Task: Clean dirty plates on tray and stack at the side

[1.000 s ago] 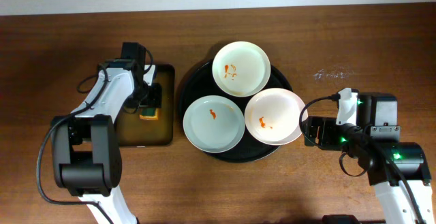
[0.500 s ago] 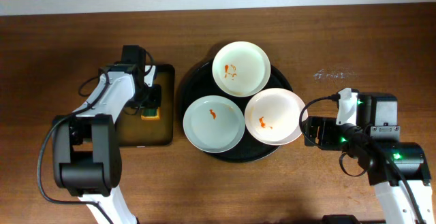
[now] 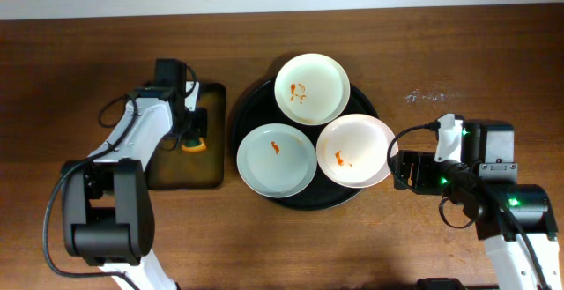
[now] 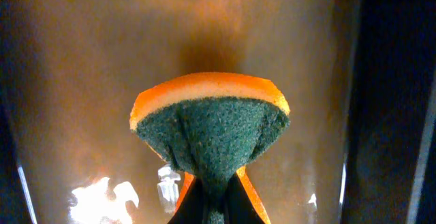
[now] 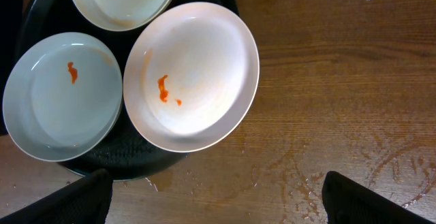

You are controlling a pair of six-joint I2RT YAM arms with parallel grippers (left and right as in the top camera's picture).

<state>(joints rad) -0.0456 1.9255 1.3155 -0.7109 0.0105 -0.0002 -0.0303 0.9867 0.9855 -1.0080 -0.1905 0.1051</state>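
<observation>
Three dirty plates lie on the round black tray point(image 3: 249, 107): a white plate point(image 3: 312, 89) at the back, a pale blue plate point(image 3: 276, 159) at front left and a pale pink plate point(image 3: 355, 151) at front right, each with orange-red smears. My left gripper point(image 3: 191, 134) is over the small rectangular tray, shut on an orange and green sponge point(image 4: 211, 125) that is pinched into a fold point(image 4: 214, 198). My right gripper point(image 3: 398, 170) stands open just right of the pink plate point(image 5: 191, 74), with bare wet wood between its fingers point(image 5: 214, 203).
The rectangular dark tray point(image 3: 185, 177) holding brownish liquid point(image 4: 82, 81) sits left of the round tray. Water drops and streaks mark the wood point(image 5: 381, 163) right of the plates. The pink plate overhangs the round tray's rim point(image 5: 109, 161).
My left gripper has closed on the sponge, squeezing it into a fold over the liquid tray. The right arm and the plates have not moved.
</observation>
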